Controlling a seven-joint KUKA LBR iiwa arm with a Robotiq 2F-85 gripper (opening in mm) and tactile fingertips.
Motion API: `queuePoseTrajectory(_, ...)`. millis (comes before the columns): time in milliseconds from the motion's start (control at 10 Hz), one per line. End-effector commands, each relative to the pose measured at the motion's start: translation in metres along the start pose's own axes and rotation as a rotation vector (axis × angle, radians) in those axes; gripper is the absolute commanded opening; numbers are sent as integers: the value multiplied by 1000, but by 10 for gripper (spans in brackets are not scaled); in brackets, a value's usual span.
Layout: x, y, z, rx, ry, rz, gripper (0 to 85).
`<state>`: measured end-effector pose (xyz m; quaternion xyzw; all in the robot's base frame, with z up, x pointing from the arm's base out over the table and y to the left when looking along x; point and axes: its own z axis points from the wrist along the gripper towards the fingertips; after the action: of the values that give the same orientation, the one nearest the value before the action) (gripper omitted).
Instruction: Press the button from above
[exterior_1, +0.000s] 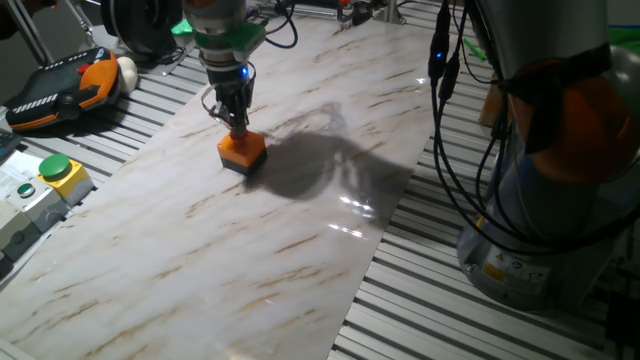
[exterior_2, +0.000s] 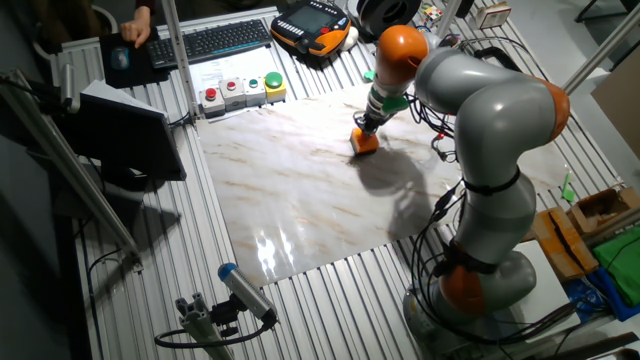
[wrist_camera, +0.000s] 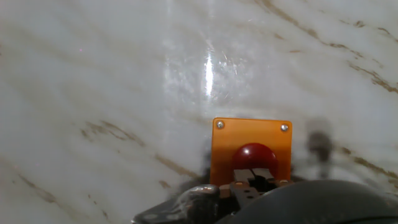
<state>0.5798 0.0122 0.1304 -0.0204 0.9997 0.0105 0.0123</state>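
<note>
The button is a round red cap (wrist_camera: 255, 154) on a small orange square box (exterior_1: 242, 151), which sits on the marble-patterned board toward its far side. My gripper (exterior_1: 237, 124) points straight down over the box (exterior_2: 365, 142). Its fingertips meet in a point on top of the cap. In the hand view the fingertips (wrist_camera: 251, 180) are together and touch the near edge of the red cap, with no gap between them. The orange box (wrist_camera: 250, 134) shows two screws at its far corners.
A green button on a yellow box (exterior_1: 58, 172) stands off the board's left edge, in a row with other button boxes (exterior_2: 225, 92). A teach pendant (exterior_1: 60, 85) and a keyboard (exterior_2: 220, 40) lie beyond. My arm's base (exterior_1: 540, 200) and hanging cables (exterior_1: 445, 120) stand at the right.
</note>
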Motion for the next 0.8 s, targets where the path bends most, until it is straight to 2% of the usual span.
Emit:
queuePoseTrajectory(0,2,1,-5,2,-2,1,7)
queuePoseTrajectory(700,26,9,-45,5,1,4,7)
